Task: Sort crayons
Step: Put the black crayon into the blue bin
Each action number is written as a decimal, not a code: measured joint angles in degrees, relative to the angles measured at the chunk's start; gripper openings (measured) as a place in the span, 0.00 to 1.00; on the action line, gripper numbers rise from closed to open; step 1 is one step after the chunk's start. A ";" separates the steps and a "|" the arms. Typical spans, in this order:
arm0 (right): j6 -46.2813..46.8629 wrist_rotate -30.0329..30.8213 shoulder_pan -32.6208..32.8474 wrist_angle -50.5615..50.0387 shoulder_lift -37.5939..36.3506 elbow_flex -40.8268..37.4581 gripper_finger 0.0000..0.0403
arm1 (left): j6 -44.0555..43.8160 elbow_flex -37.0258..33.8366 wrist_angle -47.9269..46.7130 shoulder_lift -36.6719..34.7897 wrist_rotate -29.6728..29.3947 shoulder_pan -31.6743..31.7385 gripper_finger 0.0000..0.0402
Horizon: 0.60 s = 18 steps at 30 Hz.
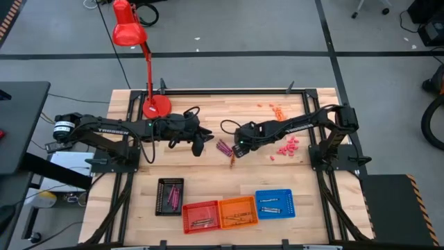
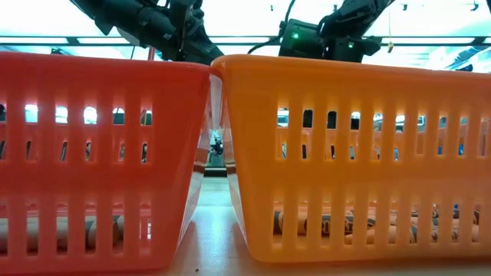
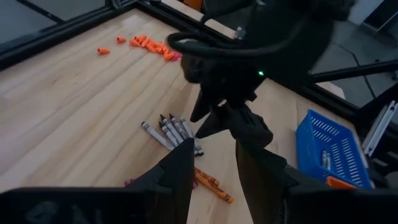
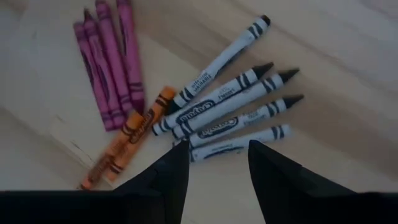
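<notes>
The right gripper (image 4: 211, 155) is hanging low over the loose pile of crayons (image 4: 186, 106) at the middle of the table, dark fingers spread with nothing between them; the tips straddle the end of one white paper-wrapped crayon (image 4: 239, 140). Five of those white ones with black tips fan out toward 2 o'clock from the fingers, two orange crayons (image 4: 127, 140) lie at about 10 o'clock, and four magenta ones (image 4: 109, 68) sit beyond those. The wrappers carry printed lettering, with "Crayola" readable on the white ones.

The left gripper (image 1: 198, 144) hovers just at 9 o'clock of the pile, fingers parted and empty. "TROSSEN" is printed along the left arm (image 1: 111, 128).

Farther out in the high view: a red desk lamp (image 1: 142, 62) at 11 o'clock, scattered little orange bits (image 1: 276, 109) and pink bits (image 1: 288, 146) around 2–3 o'clock. At 6 o'clock there's a row of slotted plastic baskets: black (image 1: 170, 196), red (image 1: 200, 216), orange (image 1: 238, 210) and blue (image 1: 275, 203), each with crayons in it. The red and orange baskets block nearly the whole low view.
</notes>
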 joint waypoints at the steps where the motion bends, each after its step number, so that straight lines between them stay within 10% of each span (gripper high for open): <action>1: -3.42 -0.72 -0.27 0.27 0.00 0.00 0.42 | 0.59 0.00 0.02 0.00 0.00 0.00 0.32; 6: -17.93 -5.00 -0.47 1.72 0.00 0.00 0.42 | 1.08 0.00 -0.12 0.00 0.00 0.00 0.32; 18: -0.46 -0.85 0.37 -12.28 6.31 12.73 0.41 | 1.23 0.02 -0.58 0.00 0.00 0.05 0.32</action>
